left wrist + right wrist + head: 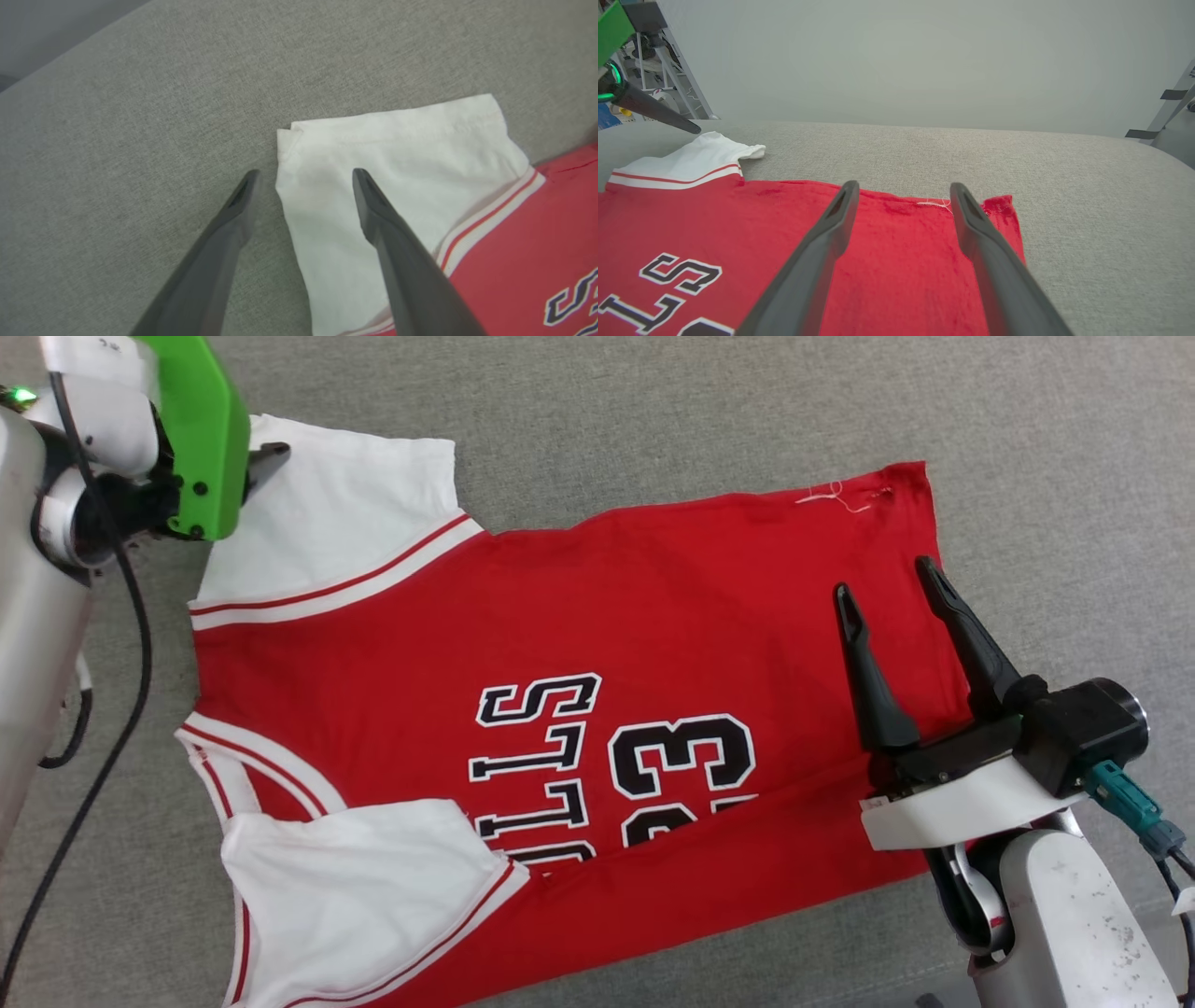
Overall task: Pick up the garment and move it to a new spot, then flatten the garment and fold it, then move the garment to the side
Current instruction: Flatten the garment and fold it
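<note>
**Right gripper at the hem, left at the far sleeve: take both edges evenly**

Right gripper [883, 577] is nearest, its jaws spread and empty, poised over the red cloth between the "23" print [681, 761] and the hem [936, 569]. Whether its tips touch the cloth I cannot tell. The garment [653, 607] lies face up and mostly flat on the grey fabric surface [653, 401]. On the print's near side a red flap seems turned in over the lowest lettering, and the near sleeve [364, 868] lies on top of it.

Beyond the print's "S" end, the left gripper [304, 171] is likewise open and holds nothing. It straddles the outer edge of the far sleeve [345, 513], one finger over white cloth and one over grey.

The step looks like folding the far side in toward the print. To do it well:
- The right arm should reach past the print to the far hem corner, by the loose white thread [831, 497].
- Both grippers should close together and lift level.
- They should lay the edge down parallel to the print, which avoids a skewed crease.
</note>
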You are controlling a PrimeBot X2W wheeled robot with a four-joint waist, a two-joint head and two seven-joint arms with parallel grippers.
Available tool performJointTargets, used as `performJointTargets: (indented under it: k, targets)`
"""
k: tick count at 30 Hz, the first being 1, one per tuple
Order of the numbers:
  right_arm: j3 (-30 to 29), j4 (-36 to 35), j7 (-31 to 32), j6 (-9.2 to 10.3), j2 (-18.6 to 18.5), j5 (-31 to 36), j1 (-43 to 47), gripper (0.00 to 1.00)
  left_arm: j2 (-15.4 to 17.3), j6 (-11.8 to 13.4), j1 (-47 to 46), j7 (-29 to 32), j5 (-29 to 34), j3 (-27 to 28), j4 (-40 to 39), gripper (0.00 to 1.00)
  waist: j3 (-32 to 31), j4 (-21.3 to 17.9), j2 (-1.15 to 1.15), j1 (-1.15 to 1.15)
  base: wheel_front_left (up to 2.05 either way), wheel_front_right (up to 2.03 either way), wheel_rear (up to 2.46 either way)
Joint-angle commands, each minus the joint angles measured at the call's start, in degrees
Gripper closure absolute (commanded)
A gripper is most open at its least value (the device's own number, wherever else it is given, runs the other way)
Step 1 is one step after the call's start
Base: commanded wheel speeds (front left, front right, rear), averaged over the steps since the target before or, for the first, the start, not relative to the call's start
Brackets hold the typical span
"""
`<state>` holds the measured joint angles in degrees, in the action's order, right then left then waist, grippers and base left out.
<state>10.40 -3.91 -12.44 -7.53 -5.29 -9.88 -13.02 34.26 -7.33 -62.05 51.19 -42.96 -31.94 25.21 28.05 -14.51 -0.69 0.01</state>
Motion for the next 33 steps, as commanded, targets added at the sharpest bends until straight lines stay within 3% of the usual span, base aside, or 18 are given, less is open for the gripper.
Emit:
performJointTargets:
  k: [1, 12, 13, 14, 19, 27, 33]
  targets:
    - [0.5, 0.3, -0.6, 0.04, 0.4, -0.6, -1.2, 0.00, 0.8, -0.1, -1.6, 0.7, -0.4, -0.2, 1.2, 0.00, 2.5, -2.4, 0.69, -0.01, 0.00, 0.00, 0.00]
    - [0.9, 1.8, -1.3, 0.04, 0.9, -1.0, -2.8, 0.00, 1.9, 0.4, -4.7, 0.6, 3.2, -2.5, 9.5, 0.00, 4.8, -3.9, 0.69, -0.01, 0.00, 0.00, 0.00]
    - [0.9, 1.8, -1.4, 0.04, 0.9, -1.0, -2.9, 0.00, 1.8, 0.4, -4.4, 1.4, 3.0, -2.7, 10.2, 0.09, 4.8, -3.9, 0.69, -0.01, 0.00, 0.00, 0.00]
    - [0.9, 1.8, -1.4, 0.04, 0.9, -0.9, -3.0, 0.00, 1.7, 0.3, -4.0, 2.6, 2.5, -3.2, 10.6, 1.00, 4.9, -3.8, 0.69, -0.01, 0.00, 0.00, 0.00]
    - [0.7, 1.7, -1.4, 0.04, 1.0, -0.8, -3.2, 0.00, 1.4, 0.1, -3.1, 3.5, 0.5, -3.7, 10.2, 1.00, 4.6, -3.2, 0.69, -0.01, 0.00, 0.00, 0.00]
    - [-0.2, 1.6, 0.2, 0.04, -0.3, -0.4, -3.0, 0.00, -0.2, 0.0, -2.5, -7.5, -0.9, -1.8, 9.4, 1.00, 1.0, -1.2, 0.69, -0.01, 0.00, 0.00, 0.00]
    - [-0.2, 0.8, 6.1, 0.04, -5.4, -0.4, -2.0, 0.00, -0.1, -0.1, -0.6, -13.0, -3.1, -2.4, 5.5, 1.00, -3.0, 1.5, 0.69, -0.01, 0.00, 0.00, 0.00]
